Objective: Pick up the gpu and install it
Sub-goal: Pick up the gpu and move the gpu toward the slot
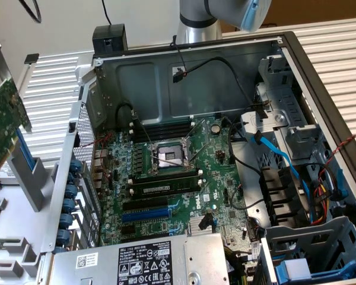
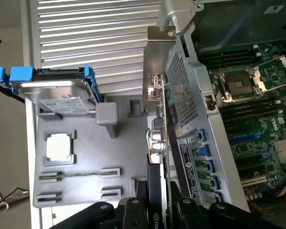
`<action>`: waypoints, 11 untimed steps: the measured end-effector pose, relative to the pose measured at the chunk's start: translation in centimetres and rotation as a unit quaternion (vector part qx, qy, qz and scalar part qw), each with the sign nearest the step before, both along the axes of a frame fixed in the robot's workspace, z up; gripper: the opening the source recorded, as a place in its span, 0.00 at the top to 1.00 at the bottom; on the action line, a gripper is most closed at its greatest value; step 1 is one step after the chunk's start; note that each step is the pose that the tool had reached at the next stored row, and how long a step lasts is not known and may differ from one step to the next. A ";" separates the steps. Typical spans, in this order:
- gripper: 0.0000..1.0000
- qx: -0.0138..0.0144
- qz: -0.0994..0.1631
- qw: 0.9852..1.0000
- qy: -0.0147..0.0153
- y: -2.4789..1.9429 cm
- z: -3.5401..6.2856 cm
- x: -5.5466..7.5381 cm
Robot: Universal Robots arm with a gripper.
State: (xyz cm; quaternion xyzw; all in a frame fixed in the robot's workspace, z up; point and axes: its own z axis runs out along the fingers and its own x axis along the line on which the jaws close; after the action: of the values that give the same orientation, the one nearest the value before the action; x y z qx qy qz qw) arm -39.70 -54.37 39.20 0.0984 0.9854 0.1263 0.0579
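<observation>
My claw (image 2: 158, 213) pinches the gpu (image 2: 155, 109), a small green card with black cooler and silver bracket, held edge-on just outside the open grey metal computer case (image 2: 183, 90), over the grey plastic parts tray (image 2: 81, 188).

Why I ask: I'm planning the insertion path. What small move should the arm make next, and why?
Probably carry the gpu toward the exterior view's right, over the case's perforated wall. The gripper is shut on it outside the case, above the grey parts tray, while the expansion slots lie inside on the motherboard.
</observation>
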 end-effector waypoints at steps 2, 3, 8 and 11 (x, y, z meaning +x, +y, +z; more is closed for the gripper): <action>0.71 0.000 0.000 1.000 0.000 0.00 0.90 0.0; 0.71 0.000 0.000 1.000 0.000 0.00 1.35 0.0; 0.71 0.000 0.000 1.000 0.000 0.00 3.66 0.0; 0.71 0.000 0.000 1.000 0.000 -0.01 4.49 0.0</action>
State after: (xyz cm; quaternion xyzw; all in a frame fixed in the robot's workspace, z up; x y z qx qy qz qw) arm -39.70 -54.38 43.69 0.0983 0.9854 0.1263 0.0580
